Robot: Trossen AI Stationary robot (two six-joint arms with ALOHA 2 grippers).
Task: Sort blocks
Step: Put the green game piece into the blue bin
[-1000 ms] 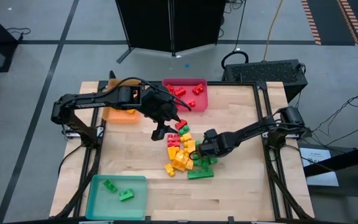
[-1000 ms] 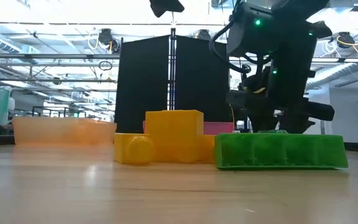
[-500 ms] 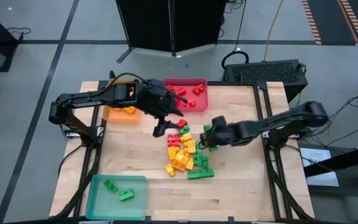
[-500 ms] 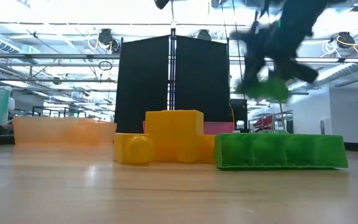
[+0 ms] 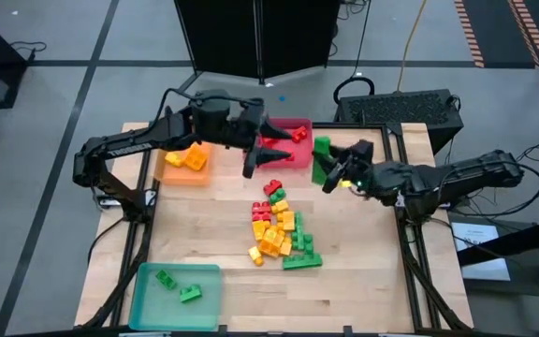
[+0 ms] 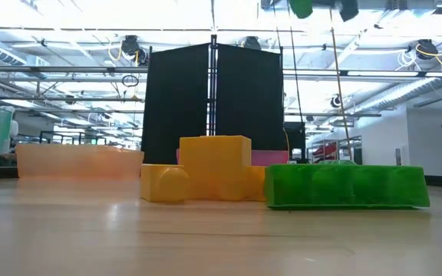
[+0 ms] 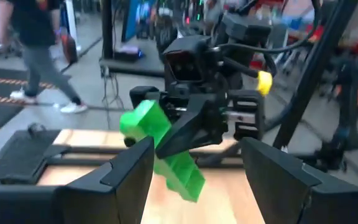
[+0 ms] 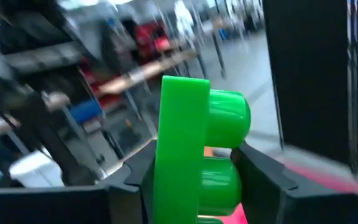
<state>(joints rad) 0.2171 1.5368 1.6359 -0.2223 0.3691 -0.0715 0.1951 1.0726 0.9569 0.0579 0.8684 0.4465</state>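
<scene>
The left gripper (image 5: pixel 268 154) hangs raised over the red tray (image 5: pixel 301 156) at the table's (image 5: pixel 363 271) far edge, its two fingers (image 7: pixel 129 171) spread apart with nothing between them. Behind its arm, the orange tray (image 5: pixel 168 171) near the far left corner holds a few yellow-orange blocks (image 5: pixel 191 159). The teal tray (image 5: pixel 148 298) at the near left corner holds green blocks (image 5: pixel 178 285). In the middle of the table lies the mixed pile of blocks (image 5: pixel 279 229): red ones at its far end, yellow-orange in the middle, green toward the near right. The red tray holds several red blocks (image 5: pixel 284 139). Just right of that tray, the right gripper (image 5: pixel 327 168) is held up off the table, pinching a green block (image 5: pixel 321 159) between its fingers (image 8: pixel 263 177), studs facing sideways. In the low view, a long green block (image 6: pixel 344 186) and yellow blocks (image 6: pixel 206 169) rest on the wood.
</scene>
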